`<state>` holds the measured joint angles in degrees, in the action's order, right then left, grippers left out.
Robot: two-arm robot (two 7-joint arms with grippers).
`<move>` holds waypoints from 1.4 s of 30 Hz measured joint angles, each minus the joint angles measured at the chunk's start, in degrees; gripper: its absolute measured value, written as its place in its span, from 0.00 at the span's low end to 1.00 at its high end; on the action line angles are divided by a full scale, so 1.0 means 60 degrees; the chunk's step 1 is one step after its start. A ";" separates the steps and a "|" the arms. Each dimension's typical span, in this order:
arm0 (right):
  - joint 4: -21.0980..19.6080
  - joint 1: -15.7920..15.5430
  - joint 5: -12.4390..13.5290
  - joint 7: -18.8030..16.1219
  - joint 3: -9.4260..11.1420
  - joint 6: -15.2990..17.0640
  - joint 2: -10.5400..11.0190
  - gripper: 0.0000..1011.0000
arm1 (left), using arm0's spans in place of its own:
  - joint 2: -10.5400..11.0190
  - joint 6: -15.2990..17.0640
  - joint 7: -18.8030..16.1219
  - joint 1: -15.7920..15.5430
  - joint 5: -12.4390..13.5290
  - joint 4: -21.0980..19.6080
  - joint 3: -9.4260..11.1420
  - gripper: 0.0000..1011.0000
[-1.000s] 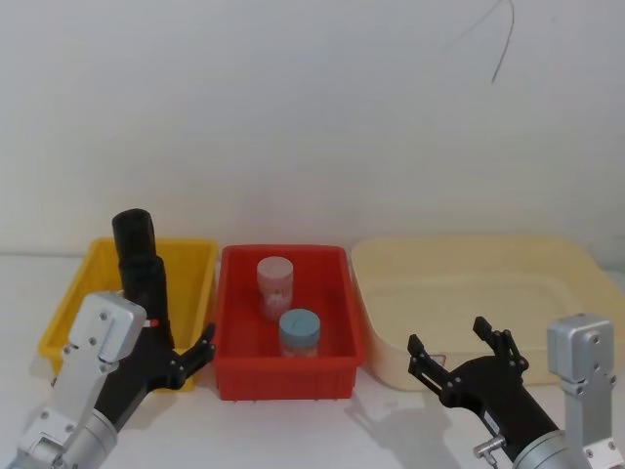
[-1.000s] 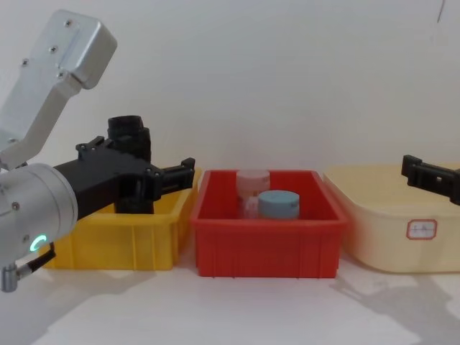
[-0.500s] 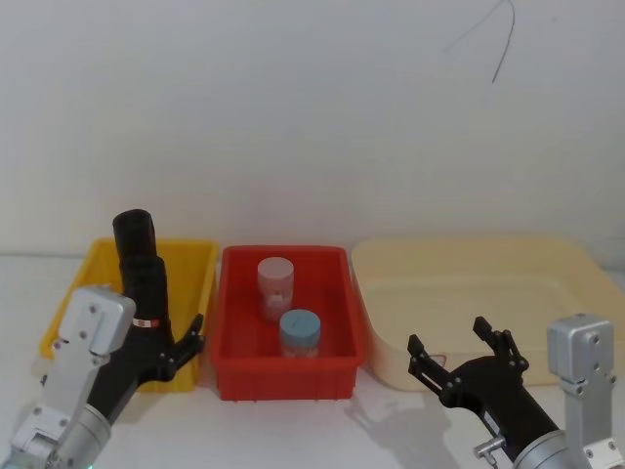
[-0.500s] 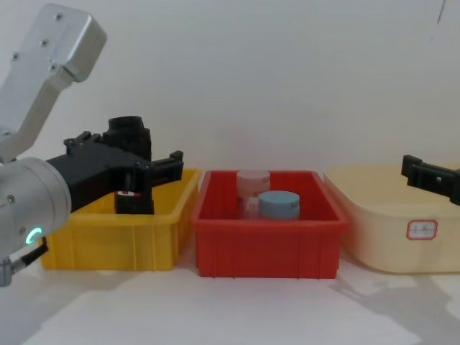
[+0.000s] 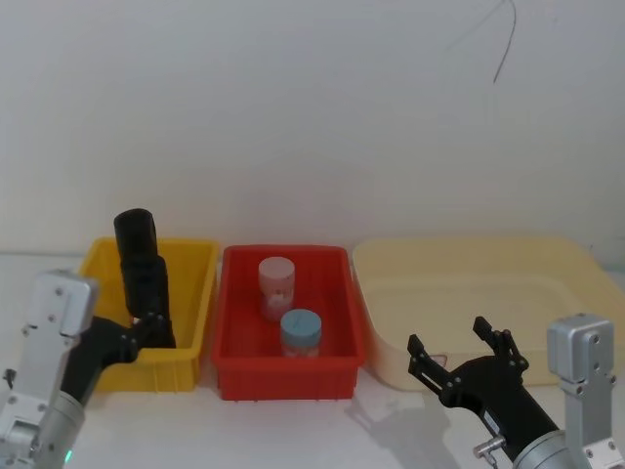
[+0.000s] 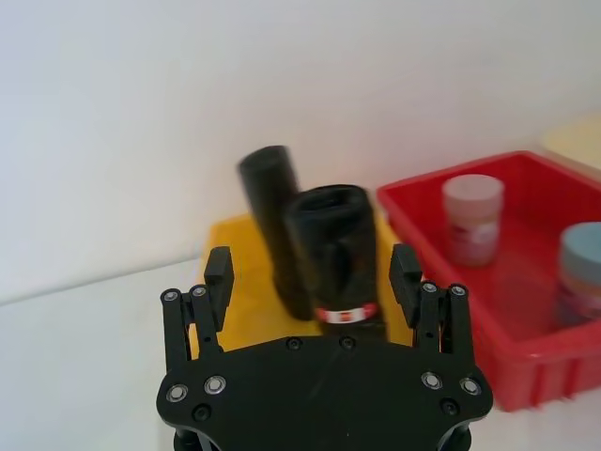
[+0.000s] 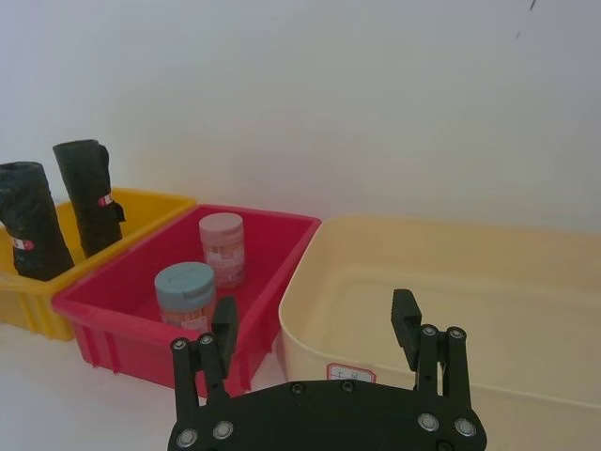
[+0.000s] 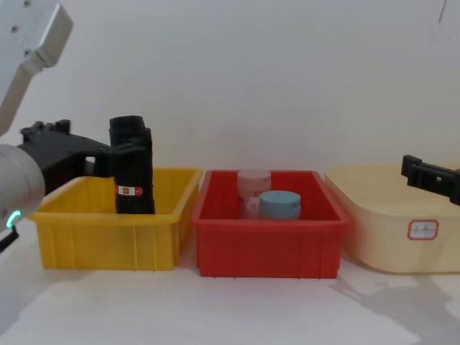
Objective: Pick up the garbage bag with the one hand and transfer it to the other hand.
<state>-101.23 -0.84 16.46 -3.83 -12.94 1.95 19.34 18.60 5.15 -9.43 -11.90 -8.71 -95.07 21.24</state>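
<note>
In the yellow bin (image 6: 246, 263), left wrist view: the garbage bag (image 6: 336, 246) stands upright, with a second black roll (image 6: 266, 193) close behind it.
Left gripper (image 6: 312, 261), same view: fingers spread wide and gripping nothing. The bag shows between them, but I cannot tell whether they touch it.
Head view, left gripper: low at the bin's near left side, just beside the bag.
Head view, right gripper (image 5: 447, 335): open and empty, in front of the cream tub (image 5: 469, 256).
Chest view, bag: rises above the bin wall, with the red bin (image 8: 266, 244) alongside.
Right wrist view, bag: in the yellow bin, well apart from the right gripper.
</note>
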 joint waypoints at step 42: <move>-0.0001 0.0000 0.0000 0.0000 0.0000 0.0000 0.0000 0.99 | -0.0394 0.0562 -0.0205 -0.0293 0.0316 0.0505 -0.0509 0.99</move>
<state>-101.23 -0.84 16.46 -3.83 -12.94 1.95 19.33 16.23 8.52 -10.66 -13.66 -6.82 -92.04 18.18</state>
